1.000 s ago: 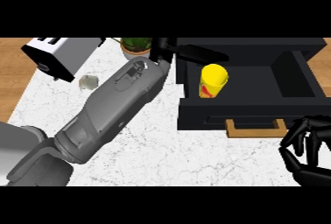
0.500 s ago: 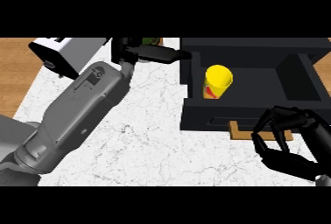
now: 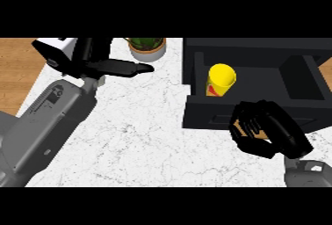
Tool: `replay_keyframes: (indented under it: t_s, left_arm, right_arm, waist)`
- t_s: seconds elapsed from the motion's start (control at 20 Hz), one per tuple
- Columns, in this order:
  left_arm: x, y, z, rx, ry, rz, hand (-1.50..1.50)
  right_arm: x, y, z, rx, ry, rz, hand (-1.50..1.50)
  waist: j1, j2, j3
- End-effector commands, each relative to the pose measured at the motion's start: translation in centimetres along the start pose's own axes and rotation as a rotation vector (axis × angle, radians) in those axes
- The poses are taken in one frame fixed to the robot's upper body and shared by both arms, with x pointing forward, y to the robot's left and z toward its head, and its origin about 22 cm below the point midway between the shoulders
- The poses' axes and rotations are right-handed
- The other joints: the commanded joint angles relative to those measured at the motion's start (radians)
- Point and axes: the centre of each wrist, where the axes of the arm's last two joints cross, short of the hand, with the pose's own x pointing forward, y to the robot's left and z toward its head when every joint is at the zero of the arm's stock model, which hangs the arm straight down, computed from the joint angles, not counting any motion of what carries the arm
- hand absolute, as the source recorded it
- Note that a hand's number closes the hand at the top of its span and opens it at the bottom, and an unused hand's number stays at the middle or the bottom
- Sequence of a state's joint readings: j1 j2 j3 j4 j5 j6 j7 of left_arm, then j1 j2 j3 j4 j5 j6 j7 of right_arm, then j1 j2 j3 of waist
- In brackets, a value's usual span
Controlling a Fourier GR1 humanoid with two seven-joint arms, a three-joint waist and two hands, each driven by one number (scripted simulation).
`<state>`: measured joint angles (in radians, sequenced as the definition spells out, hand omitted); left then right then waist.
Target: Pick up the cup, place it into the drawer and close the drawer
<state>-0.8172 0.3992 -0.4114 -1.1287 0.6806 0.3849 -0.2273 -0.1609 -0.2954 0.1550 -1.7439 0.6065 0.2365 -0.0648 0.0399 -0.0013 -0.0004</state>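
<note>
The yellow cup (image 3: 220, 79) stands upright inside the open black drawer (image 3: 304, 90), near its left wall, with no hand on it. My right hand (image 3: 269, 132) is at the drawer's front panel, its loosely bent fingers (image 3: 250, 115) around its wooden handle. Over the marble counter at upper left, well clear of the drawer, my left hand (image 3: 107, 66) is open and empty. Its straight fingers (image 3: 133, 68) point to the back.
A potted plant (image 3: 148, 46) stands at the counter's back edge between my left hand and the drawer. A white appliance (image 3: 53, 49) sits at the back left corner. Wooden floor (image 3: 16, 74) shows beyond the counter's left edge.
My left arm has swung left, away from the drawer and the cup. My right hand has risen from the lower right to the drawer's front panel.
</note>
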Motion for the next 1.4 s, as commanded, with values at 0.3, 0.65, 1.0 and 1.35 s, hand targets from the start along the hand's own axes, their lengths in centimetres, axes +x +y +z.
replay_keyframes:
  t_s: [0.3,0.65,1.0,1.35]
  left_arm:
    - [0.9,5.8,4.2,0.01,0.0,0.001,-1.5]
    - [1.5,10.1,5.8,0.02,-0.014,0.007,-1.5]
    - [-0.7,12.0,8.3,0.022,-0.007,0.017,-1.5]
    - [0.1,10.6,7.4,-0.021,-0.004,0.039,-1.5]
  right_arm:
    - [-6.0,5.3,-4.4,0.111,0.046,0.286,1.5]
    - [-7.4,6.9,-10.8,0.125,0.083,0.258,1.5]
    - [-9.9,4.0,-12.9,0.148,0.122,0.192,1.5]
    - [-11.8,-0.6,-13.1,0.137,0.21,0.162,1.5]
  waist:
    - [0.001,0.003,0.001]
    - [0.009,0.012,0.002]
    - [0.021,0.02,0.002]
    - [0.055,0.035,0.004]
